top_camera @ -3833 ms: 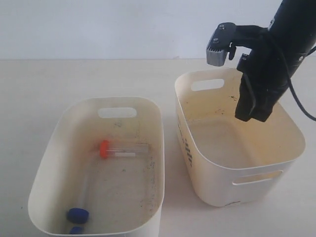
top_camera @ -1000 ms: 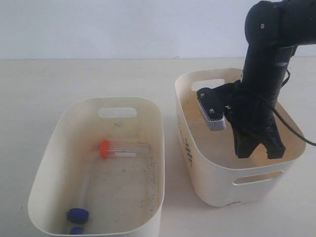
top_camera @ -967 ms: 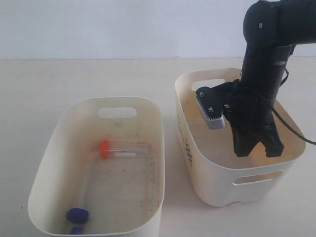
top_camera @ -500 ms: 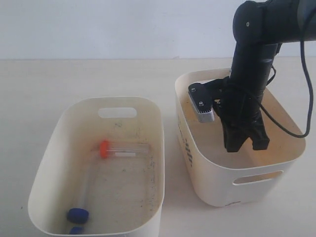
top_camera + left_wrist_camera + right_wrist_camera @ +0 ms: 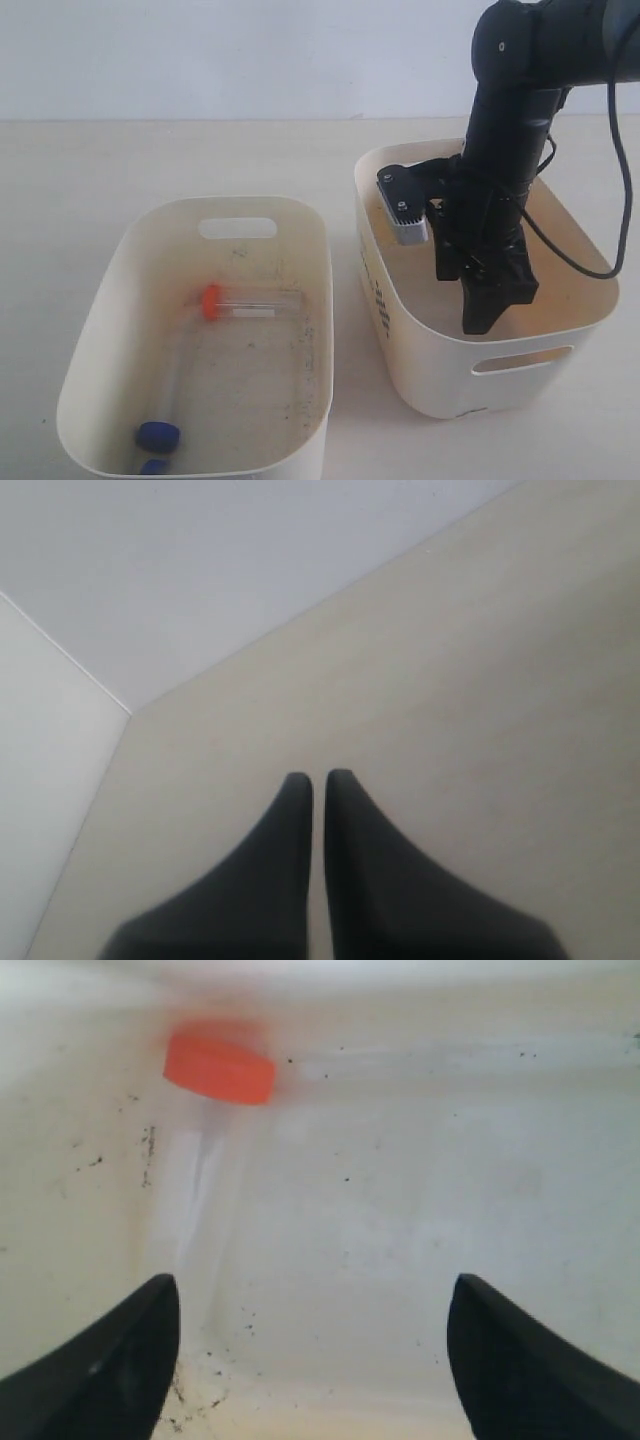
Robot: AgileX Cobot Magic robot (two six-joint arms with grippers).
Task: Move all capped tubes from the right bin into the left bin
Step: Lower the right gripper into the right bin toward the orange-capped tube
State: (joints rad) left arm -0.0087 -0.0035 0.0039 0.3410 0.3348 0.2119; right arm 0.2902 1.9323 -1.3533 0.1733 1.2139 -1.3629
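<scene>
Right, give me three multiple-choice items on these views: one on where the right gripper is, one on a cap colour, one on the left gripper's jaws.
1. Where is the right gripper?
A. raised high above everything
B. down inside the right bin
C. out of sight

2. What colour is the cap in the right wrist view?
A. orange-red
B. blue
C. green

3. How do the left gripper's jaws stand?
A. wide open
B. clamped on a tube
C. shut, nothing between

Answers:
1 B: the exterior view shows the arm reaching below that bin's rim.
2 A: the cap is plainly orange-red.
3 C: the left wrist view shows the jaws together over bare table.
</scene>
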